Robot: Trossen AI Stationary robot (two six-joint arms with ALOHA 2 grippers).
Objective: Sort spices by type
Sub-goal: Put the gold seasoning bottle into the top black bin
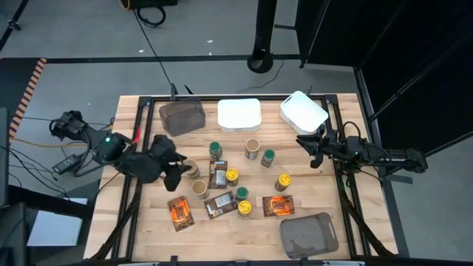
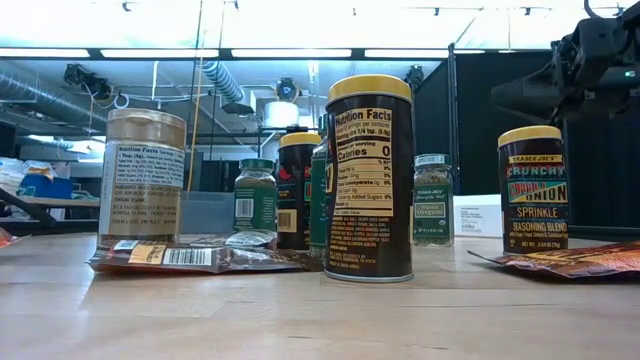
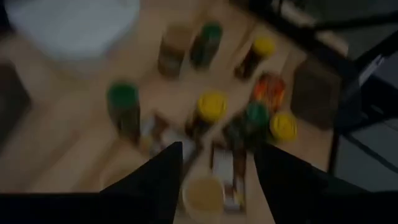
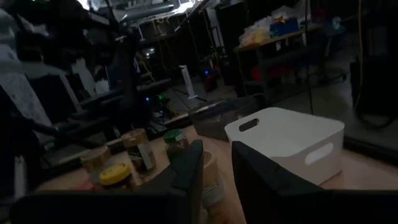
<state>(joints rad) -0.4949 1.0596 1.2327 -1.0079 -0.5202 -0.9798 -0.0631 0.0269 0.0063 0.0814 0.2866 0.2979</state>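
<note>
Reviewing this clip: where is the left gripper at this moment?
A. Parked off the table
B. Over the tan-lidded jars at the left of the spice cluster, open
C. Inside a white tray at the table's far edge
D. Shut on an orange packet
B. In the high view the left gripper hangs by a tan-lidded jar; its wrist view shows the fingers spread apart above another tan lid, holding nothing.

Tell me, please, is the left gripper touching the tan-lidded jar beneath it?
Apart. The left wrist view shows the left gripper open, its fingers either side of the tan-lidded jar with wood visible between.
</note>
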